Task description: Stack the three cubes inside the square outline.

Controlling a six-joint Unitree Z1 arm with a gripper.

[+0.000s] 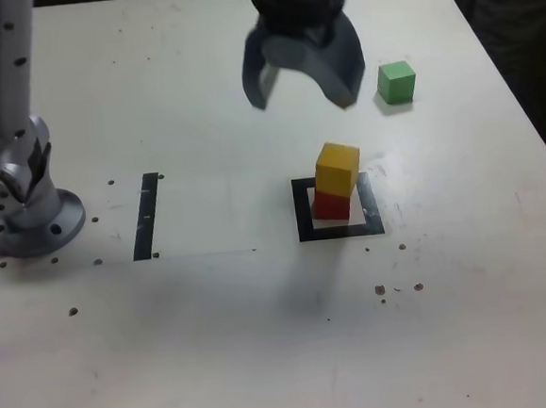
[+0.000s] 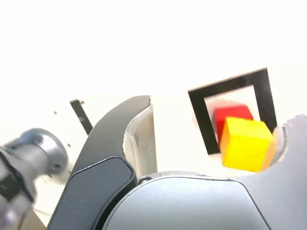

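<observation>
A white table (image 1: 218,341), scuffed and speckled with small dark marks; beyond its edges, only dim shadow.

on the flat white table (image 1: 265,337), the square outline of thick black tape (image 1: 302,211) lies toward the exterior view's right. inside it sits the small matte red cube (image 1: 328,205), and the small matte yellow cube (image 1: 337,168) rests on top of it. the small matte green cube (image 1: 396,81) stands farther back and to the right, well apart from the stack. the straight narrow black tape strip (image 1: 148,216) lies left of the outline, between it and the grey metal arm base (image 1: 24,219) at the left edge.
</observation>
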